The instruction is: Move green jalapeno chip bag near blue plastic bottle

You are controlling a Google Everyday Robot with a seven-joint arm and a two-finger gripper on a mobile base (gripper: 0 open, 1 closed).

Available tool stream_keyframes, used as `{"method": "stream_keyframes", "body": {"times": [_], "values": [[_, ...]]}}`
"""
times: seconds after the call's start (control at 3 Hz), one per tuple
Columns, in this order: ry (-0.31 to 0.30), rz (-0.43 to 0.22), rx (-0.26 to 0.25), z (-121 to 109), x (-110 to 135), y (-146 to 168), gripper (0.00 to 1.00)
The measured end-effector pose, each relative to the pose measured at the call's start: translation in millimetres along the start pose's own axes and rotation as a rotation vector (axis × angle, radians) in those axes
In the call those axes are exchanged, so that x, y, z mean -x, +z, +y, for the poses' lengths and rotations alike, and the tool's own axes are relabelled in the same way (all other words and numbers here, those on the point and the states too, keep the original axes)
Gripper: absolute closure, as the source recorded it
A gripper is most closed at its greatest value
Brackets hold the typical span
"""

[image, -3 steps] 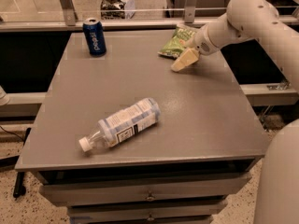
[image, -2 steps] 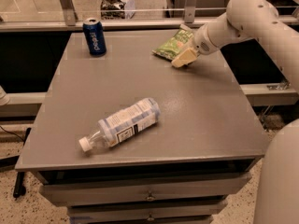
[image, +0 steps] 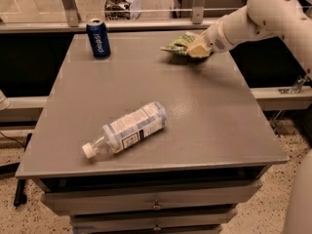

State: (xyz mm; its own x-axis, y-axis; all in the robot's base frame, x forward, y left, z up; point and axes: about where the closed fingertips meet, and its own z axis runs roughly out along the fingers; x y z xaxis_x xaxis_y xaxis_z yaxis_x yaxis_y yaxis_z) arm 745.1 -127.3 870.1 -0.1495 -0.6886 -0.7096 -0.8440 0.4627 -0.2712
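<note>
Now, claw (image: pixel 198 48): closed on crinkly green jalapeno chip bag (image: pixel 175 43) for pickup.
Clear blue plastic bottle (image: pixel 129 129): laid well apart.

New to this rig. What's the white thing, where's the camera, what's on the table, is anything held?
The white thing is a robot arm, reaching in from the picture's right. Its tip is the gripper, the clamp it grabs with, down at the green jalapeno chip bag near the far edge of the grey table. It has gripped the bag. There is one picture only, from a camera looking down across the table from its near side; where it is mounted is not known. Also there: the blue plastic bottle lying on its side near the front, cap toward the left, and a blue Pepsi can standing upright at the far left.
</note>
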Motion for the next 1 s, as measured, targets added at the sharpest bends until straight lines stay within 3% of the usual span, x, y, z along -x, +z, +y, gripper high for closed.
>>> {"method": "stream_keyframes", "body": {"times": [0.33,0.67,1.0], "values": [[-0.073,-0.084,0.024,19,30,-47,1.00],[-0.143,-0.117,0.071,51,38,-91,1.00],[-0.159,-0.115,0.147,87,20,-118,1.00]]}}
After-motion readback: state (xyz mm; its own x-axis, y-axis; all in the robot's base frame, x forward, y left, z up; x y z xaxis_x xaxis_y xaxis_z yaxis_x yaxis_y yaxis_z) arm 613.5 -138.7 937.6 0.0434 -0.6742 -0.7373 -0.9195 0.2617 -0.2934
